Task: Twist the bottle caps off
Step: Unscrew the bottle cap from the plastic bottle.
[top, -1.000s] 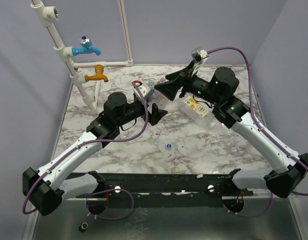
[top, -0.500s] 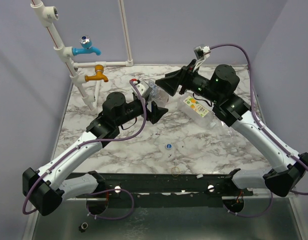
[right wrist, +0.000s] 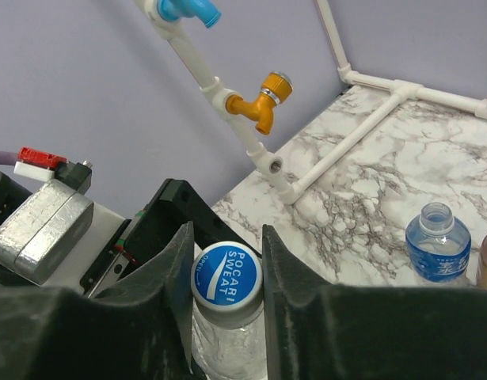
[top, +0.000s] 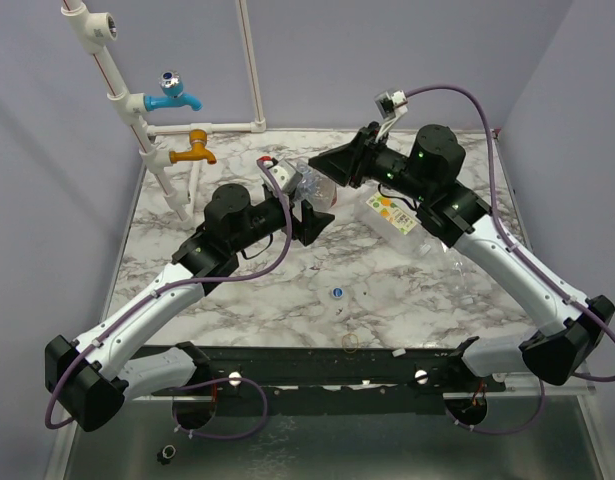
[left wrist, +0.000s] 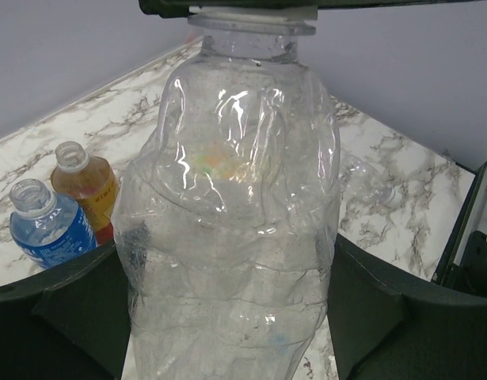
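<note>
- Where's the cap?
- On the crumpled clear bottle (left wrist: 231, 206), raised over the far middle of the table (top: 237, 300). That bottle looks empty. The left gripper (left wrist: 227, 324) pinches its body, and the right gripper (right wrist: 226, 253) is pressed onto the blue-and-white cap (right wrist: 226, 274) from both sides.
- Other containers?
- 2 stand uncapped side by side: a blue-labelled bottle (right wrist: 437, 241) and an amber bottle (left wrist: 85, 186). 1 loose cap (top: 337, 293) lies toward the front edge.
</note>
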You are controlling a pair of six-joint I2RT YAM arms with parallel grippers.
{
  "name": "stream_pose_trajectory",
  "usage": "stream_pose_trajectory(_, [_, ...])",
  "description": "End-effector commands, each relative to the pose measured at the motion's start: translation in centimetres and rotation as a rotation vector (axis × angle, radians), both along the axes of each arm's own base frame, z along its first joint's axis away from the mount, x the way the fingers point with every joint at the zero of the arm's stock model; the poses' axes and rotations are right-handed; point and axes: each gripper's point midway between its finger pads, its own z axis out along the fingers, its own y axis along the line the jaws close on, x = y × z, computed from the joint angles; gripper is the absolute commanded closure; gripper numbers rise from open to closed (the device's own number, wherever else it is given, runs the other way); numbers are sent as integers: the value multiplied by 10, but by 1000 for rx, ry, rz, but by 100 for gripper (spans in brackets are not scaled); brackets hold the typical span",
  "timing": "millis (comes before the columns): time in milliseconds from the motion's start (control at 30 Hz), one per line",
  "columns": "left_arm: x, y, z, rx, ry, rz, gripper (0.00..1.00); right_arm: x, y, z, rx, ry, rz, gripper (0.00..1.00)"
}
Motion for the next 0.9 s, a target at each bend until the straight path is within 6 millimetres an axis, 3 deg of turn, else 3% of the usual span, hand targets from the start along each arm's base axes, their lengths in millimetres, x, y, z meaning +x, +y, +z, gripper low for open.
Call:
stream_pose_trajectory(0, [4, 2, 27, -39, -85, 12, 100, -5, 3, 9, 2, -23, 28, 81])
stream_pose_trajectory(167, [-8, -5, 36, -68, -79, -62, 100, -17, -3, 30, 11, -122, 49, 99])
stream_pose_trajectory(400, [-65, -26, 48, -147, 20, -389, 100, -79, -7, 68, 67, -360, 289, 99])
stream_pose_trajectory(533, [-95, -29, 54, -169, 76, -550, 100, -121, -8, 74, 97, -453, 503, 100])
stream_pose_trajectory(700, [-112, -28, 63, -175, 78, -637, 100, -163, -12, 67, 87, -505, 776, 100])
stream_pose_trajectory(867, [-115, -26, 62, -164, 70, -649, 100, -166, -15, 64, 69, -498, 812, 100])
